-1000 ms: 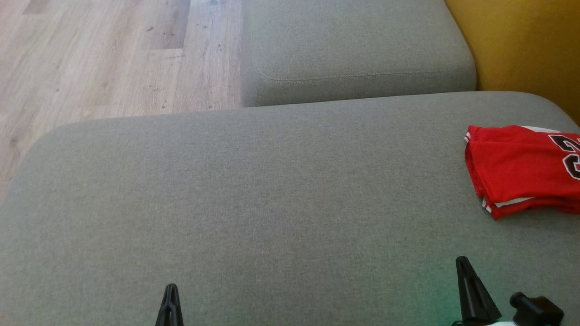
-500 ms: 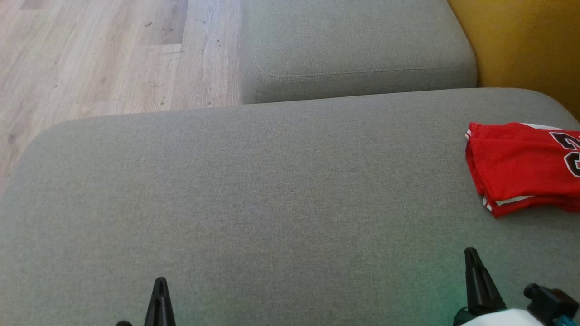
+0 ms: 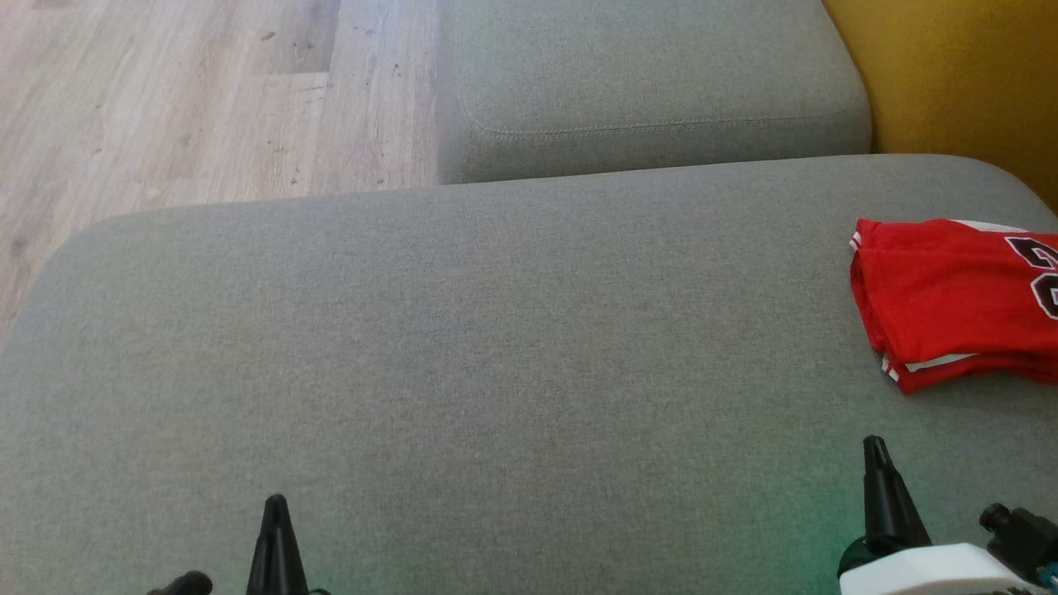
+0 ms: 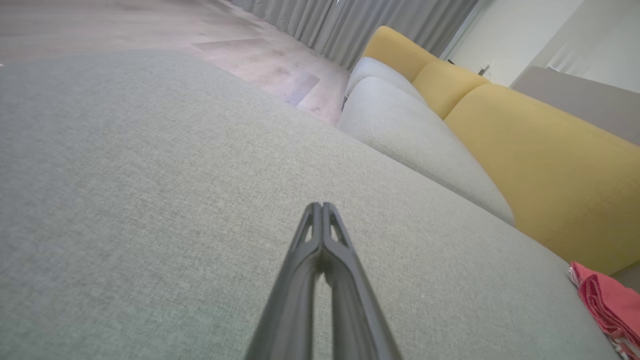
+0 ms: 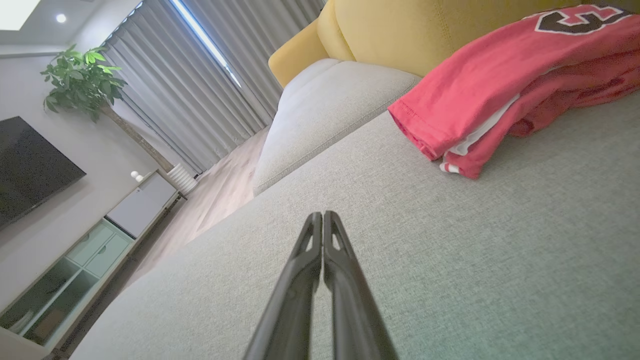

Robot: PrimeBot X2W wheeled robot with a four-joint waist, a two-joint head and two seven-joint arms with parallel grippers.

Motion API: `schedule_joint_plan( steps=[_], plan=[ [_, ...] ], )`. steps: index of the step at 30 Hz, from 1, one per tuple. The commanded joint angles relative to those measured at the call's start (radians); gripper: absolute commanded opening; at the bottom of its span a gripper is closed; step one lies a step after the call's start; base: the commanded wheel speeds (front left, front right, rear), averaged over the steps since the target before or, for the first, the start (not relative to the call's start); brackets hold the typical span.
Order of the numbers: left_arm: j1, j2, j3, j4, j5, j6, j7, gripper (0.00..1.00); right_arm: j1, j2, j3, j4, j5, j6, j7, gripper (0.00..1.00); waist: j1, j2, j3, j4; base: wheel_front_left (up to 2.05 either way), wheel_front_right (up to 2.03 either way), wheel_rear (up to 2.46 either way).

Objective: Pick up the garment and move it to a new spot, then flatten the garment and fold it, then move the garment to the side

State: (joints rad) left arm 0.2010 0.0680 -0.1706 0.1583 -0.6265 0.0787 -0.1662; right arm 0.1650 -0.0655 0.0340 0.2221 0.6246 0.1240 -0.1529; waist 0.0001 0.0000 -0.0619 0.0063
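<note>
Nearest the robot, at the front edge of the grey seat cushion (image 3: 496, 347), the left gripper (image 3: 276, 512) and the right gripper (image 3: 876, 453) sit low over the fabric, well apart from each other, both pointing away from the body. Each pair of fingers is pressed together tip to tip and holds nothing; whether the tips graze the cushion cannot be told. Beyond the right gripper, near the cushion's right end and apart from the fingers, lies the garment (image 3: 942, 297), a red jersey with white trim and a dark number facing up. It rests as a compact layered stack with its edges roughly lined up, which suggests the folding is done and the pile set aside, off the broad middle where such work would be done. Closed fingers parked away from it fit a task that looks all but finished. Farther back come a second cushion (image 3: 645, 74), the yellow backrest (image 3: 950, 74) and the wooden floor (image 3: 190, 107).
</note>
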Motion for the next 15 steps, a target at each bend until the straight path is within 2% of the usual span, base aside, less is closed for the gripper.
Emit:
schedule_joint_plan(
  steps=[1, 15],
  plan=[
    [-0.054, 0.012, 0.024, -0.024, -0.037, -0.009, 0.009, 0.0, -0.053, -0.015, -0.001, -0.027, 0.04, 0.002, 0.005, 0.0, -0.0001, 0.0, 0.002, 0.0, 0.0, 0.0, 0.0],
    [-0.096, 0.015, 0.058, -0.006, -0.207, -0.043, 0.046, 0.0, -0.09, -0.016, -0.017, -0.019, 0.209, 0.003, 0.043, 0.0, -0.0001, 0.0, 0.012, -0.001, 0.0, 0.0, 0.0]
  ],
)
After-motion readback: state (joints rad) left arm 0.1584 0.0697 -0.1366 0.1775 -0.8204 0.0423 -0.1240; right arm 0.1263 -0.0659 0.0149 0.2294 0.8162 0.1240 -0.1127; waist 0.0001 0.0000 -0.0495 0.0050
